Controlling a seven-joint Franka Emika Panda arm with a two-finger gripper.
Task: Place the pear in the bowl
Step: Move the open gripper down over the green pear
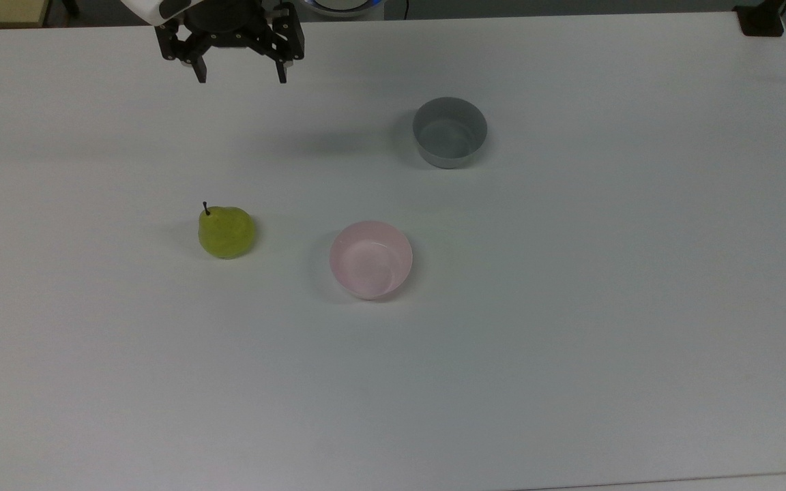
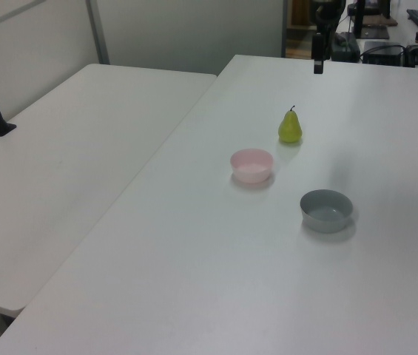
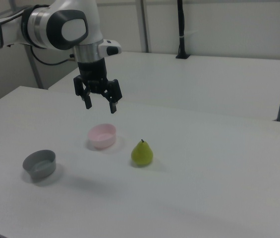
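The yellow-green pear (image 1: 226, 232) (image 2: 290, 127) (image 3: 141, 153) stands upright on the white table (image 1: 570, 341), stem up. To the top view's right of it sits the pale pink bowl (image 1: 370, 258) (image 2: 251, 164) (image 3: 102, 135), which holds nothing. My gripper (image 1: 241, 76) (image 3: 100, 105) hangs high above the table near its far edge in the top view, well apart from the pear. Its fingers are spread wide with nothing between them. In the left view the gripper (image 2: 317, 66) shows edge-on at the top.
A grey bowl (image 1: 449, 131) (image 2: 326, 210) (image 3: 39, 164) of similar size stands beyond the pink bowl in the top view, holding nothing. A second white table (image 2: 68, 148) (image 3: 204, 79) adjoins this one, with a black post (image 3: 181, 29) on it.
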